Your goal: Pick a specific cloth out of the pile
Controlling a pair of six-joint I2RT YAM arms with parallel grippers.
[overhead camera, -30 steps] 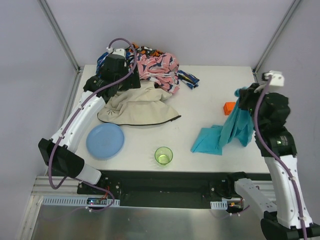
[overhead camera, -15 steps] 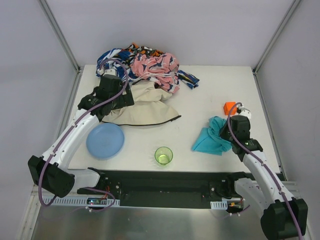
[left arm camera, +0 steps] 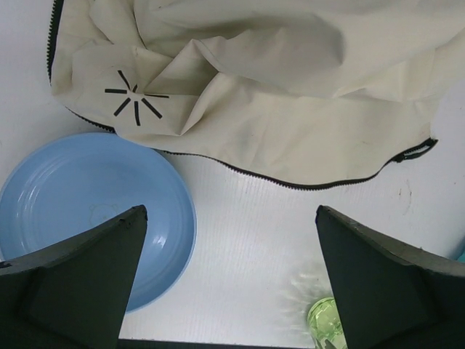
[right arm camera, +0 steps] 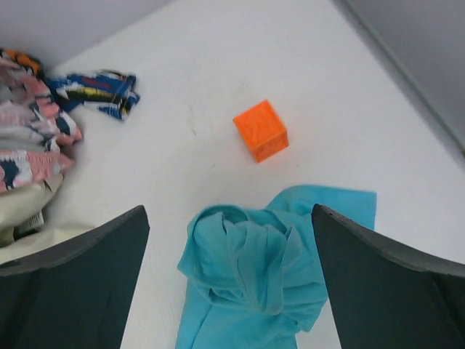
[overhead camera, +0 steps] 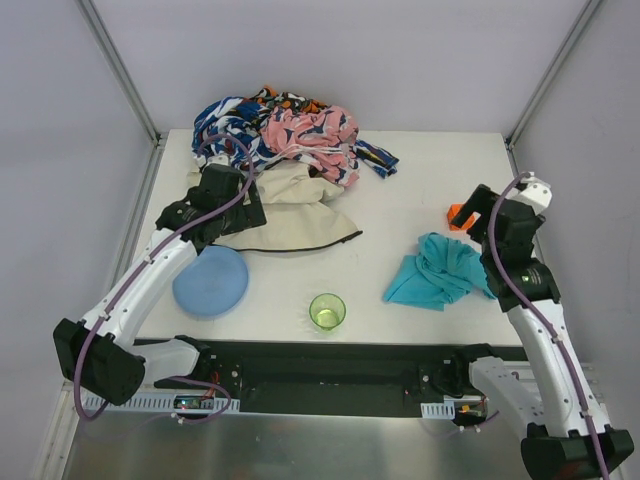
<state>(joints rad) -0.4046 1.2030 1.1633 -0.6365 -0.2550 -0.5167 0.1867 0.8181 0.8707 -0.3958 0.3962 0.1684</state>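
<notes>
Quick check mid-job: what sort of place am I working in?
Most likely a robotics lab test cell, not a home: a white table enclosed by plain grey panels on aluminium posts, and staged props on it: the pile of cloths, a blue plate, a green cup, an orange cube.

From the left wrist, the left gripper (left arm camera: 229, 218) shows as two dark fingers (left arm camera: 80, 283) at the bottom corners, spread wide with nothing between them. Below lies a crumpled beige cloth (left arm camera: 290, 94) with a black zipper edge (left arm camera: 290, 183) and a black star-shaped mark (left arm camera: 134, 98), filling the upper part of the view. Its lower left edge overlaps the rim of a blue plate (left arm camera: 80, 196) on the white table (left arm camera: 254, 240), and part of a green cup (left arm camera: 325, 323) shows by the right finger.
</notes>
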